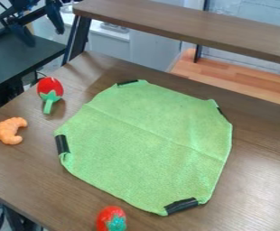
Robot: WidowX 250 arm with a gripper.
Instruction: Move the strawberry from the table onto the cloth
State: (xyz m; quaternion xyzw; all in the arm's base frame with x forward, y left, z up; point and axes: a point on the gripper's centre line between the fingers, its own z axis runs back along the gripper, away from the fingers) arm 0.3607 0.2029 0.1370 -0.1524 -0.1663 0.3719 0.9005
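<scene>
In the top left corner hangs the gripper [39, 26], open and apart from everything on the table, its two black fingers spread. A red toy with a green leafy cap and stem [50, 86] lies on the table left of the cloth. A second red toy with a blue-green cap [111, 218] is at the bottom edge, partly cut off. Which of the two is the strawberry, I cannot tell. The green cloth [148, 140] lies spread out mid-table, bare, with black tape at several of its corners.
An orange croissant-shaped toy [11, 130] lies near the table's left edge. A raised brown shelf [190, 29] crosses above the table's back side, on a dark support at the upper left. A dark side table [21, 58] stands at the left.
</scene>
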